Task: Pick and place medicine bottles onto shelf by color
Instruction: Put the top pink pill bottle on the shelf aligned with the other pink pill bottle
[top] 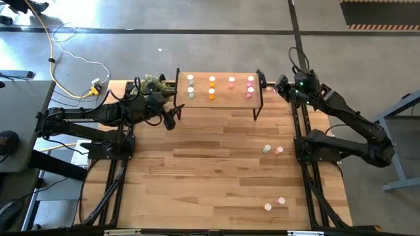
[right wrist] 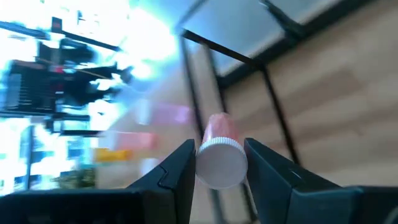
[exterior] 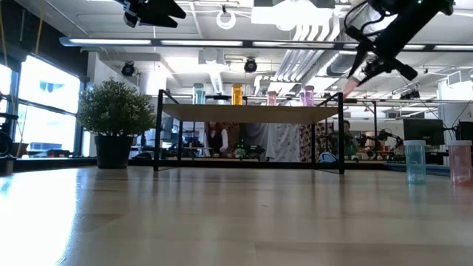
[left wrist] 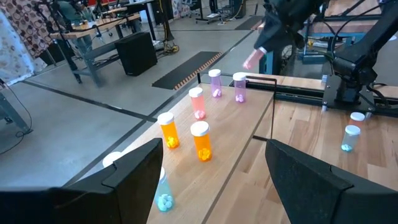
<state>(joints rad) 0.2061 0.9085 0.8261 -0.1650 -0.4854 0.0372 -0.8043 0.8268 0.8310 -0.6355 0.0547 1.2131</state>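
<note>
Slatted light-wood table (top: 216, 177) carried a small shelf (top: 223, 99) on black legs at its far edge, a potted plant (top: 152, 82) beside the shelf, seven white-capped bottles (top: 211, 87) stood on the shelf board, four more bottles (top: 273, 150) stood in two pairs on the tabletop's right side.

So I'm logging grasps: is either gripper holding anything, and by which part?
The right gripper holds a pink bottle at its white-capped end. The left gripper is open, holding nothing.
</note>
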